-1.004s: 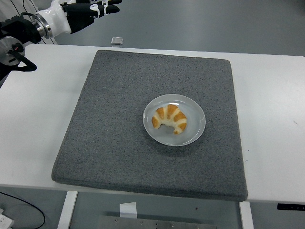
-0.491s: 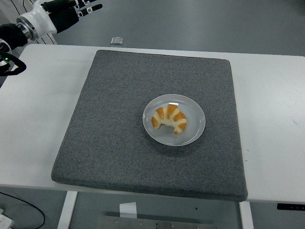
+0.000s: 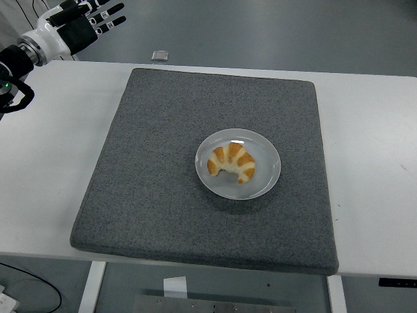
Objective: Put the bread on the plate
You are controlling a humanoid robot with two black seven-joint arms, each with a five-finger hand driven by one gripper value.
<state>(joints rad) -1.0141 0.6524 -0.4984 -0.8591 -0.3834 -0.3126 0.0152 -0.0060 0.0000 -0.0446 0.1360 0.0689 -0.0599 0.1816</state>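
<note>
On the grey mat (image 3: 163, 163), the bread (image 3: 232, 163) is lying inside the plate (image 3: 267, 171), placement apparently done, while the left hand (image 3: 81, 23) is hovering empty with spread fingers beyond the desk's (image 3: 45, 130) far-left corner.

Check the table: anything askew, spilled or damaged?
Nothing stands out. The bread lies whole inside the plate, which sits flat on the grey mat with no crumbs or spills. The left hand is off at the far left corner, fingers spread, holding nothing.
</note>
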